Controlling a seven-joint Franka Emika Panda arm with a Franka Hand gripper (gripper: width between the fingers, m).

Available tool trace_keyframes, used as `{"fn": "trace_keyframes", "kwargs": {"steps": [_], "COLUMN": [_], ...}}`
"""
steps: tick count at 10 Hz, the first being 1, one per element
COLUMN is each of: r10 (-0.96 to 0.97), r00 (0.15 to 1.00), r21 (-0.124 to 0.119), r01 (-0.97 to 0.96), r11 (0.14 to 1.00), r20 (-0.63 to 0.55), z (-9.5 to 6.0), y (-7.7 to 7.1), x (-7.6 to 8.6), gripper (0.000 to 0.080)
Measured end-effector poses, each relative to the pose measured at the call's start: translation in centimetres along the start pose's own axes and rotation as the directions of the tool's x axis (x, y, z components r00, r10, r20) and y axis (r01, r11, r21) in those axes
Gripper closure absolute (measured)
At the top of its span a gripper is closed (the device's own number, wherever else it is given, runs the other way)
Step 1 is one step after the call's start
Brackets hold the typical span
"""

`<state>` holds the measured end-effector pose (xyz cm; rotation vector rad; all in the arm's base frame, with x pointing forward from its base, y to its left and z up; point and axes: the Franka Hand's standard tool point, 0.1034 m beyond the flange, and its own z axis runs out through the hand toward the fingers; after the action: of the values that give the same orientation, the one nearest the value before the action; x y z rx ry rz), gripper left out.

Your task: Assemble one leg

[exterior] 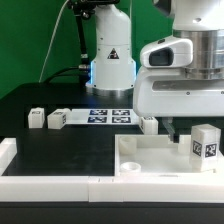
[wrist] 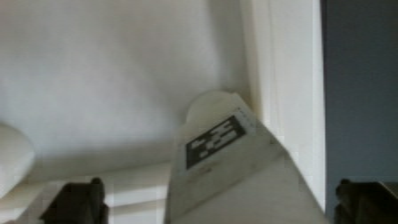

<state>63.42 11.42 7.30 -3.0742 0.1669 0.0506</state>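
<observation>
I see a black table (exterior: 60, 150) against a green backdrop (exterior: 30, 40). My gripper (wrist: 210, 195) hangs over the tray (exterior: 150, 160), jaws spread, leg (wrist: 228, 150) between them; grip unclear.

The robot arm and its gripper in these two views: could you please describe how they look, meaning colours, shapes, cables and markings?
The robot arm is glossy white with rounded shells; its base column carries a black triangular warning label above a blue-lit ring, and a dark cable hangs beside it. The gripper is a boxy white housing under a grey band. Its fingers are small, black and blunt in the wrist view.
</observation>
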Motion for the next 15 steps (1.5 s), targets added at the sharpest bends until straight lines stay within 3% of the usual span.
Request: {"fn": "trace_keyframes", "kwargs": {"steps": [1, 3, 6, 7, 8, 10, 12, 14, 15], "r10": [-0.154, -0.251, -0.207, -0.174, -0.101, 0.235, 0.502, 0.653, 0.753], "r00": [0.988, 0.968, 0.978, 0.985, 0.995, 0.972, 0.865, 0.757, 0.658], "r21": [-0.007, -0.010, -0.009, -0.008, -0.008, 0.003, 0.009, 0.007, 0.006], "r01": [0.154, 0.251, 0.207, 0.174, 0.101, -0.235, -0.502, -0.653, -0.753], "r11": [0.988, 0.968, 0.978, 0.985, 0.995, 0.972, 0.865, 0.757, 0.658], "r20": [-0.001, 0.000, -0.001, 0.000, 0.000, 0.000, 0.001, 0.003, 0.003], "z": [0.1, 0.1, 0.1, 0.1, 0.1, 0.2, 0.5, 0.6, 0.6], "y": [0.2, 0.4, 0.4, 0.4, 0.4, 0.2, 0.2, -0.4, -0.8], "x": [0.0, 0.0, 0.0, 0.0, 0.0, -0.2, -0.2, -0.4, -0.6], "gripper": [0.0150, 0.0150, 0.0509, 0.0509, 0.0508, 0.0508, 0.0508, 0.0508, 0.0508]}}
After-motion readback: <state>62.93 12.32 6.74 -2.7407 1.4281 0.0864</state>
